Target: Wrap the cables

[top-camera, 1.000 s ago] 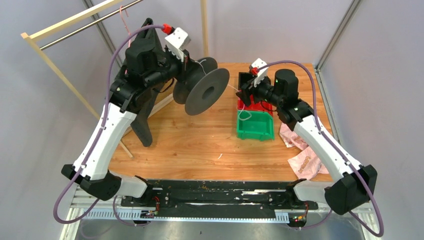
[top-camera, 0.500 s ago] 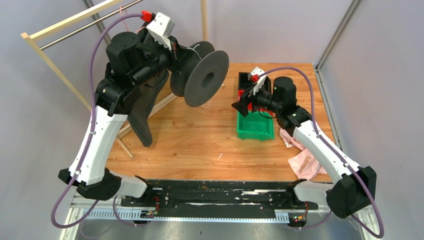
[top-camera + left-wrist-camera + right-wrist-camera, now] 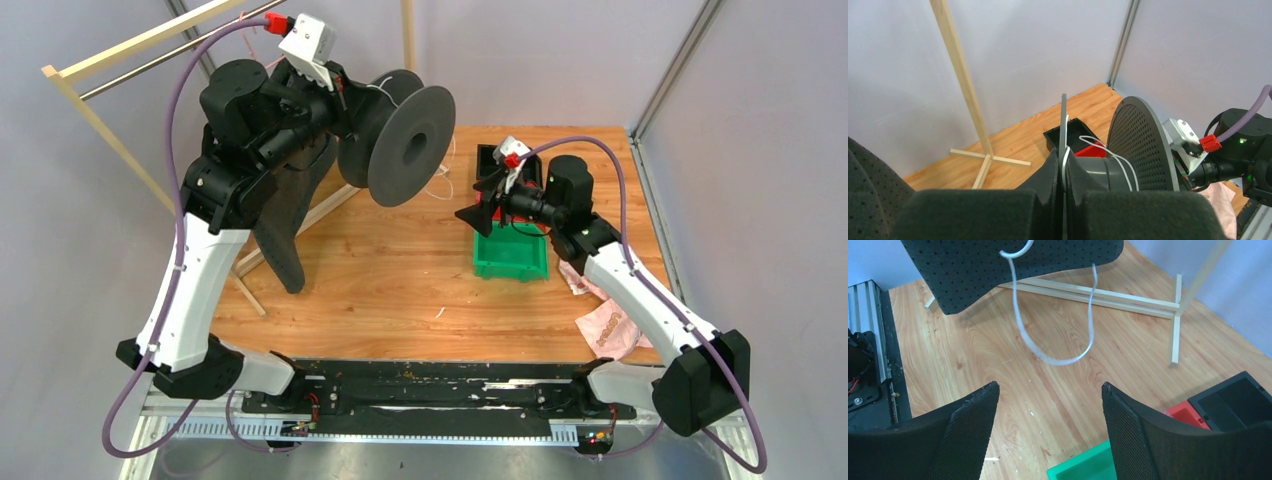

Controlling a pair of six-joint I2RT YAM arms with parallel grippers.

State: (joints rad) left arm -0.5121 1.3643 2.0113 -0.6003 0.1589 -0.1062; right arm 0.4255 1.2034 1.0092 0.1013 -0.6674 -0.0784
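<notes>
Wrapping looks partway, prob early. A few turns of the thin, limp white cable [image 3: 1108, 151] sit on the smooth grey hub of the dark plastic spool [image 3: 405, 145], w/ much bare hub showing. A slack loop of it dangles below the spool, over the light wooden table [image 3: 380, 280]. Left to do, as I read it: take up that slack and tuck the tail. Whether more wire waits in the glossy green plastic bin [image 3: 510, 255] I can't tell. The left gripper [image 3: 1063, 175] is clamped tight on the edge of one thin spool flange, holding the spool in the air w/ its axis approx level. The right gripper [image 3: 1048, 390] is spread wide w/ nothing btwn its pads [image 3: 973, 430], above the green bin and facing the loop. The flanges are flat matte discs, one dimpled w/ fine dots; the pads are black w/ a similar dotted texture. The cable is floppy, so it'll prob sag and slip off w/o tension.
</notes>
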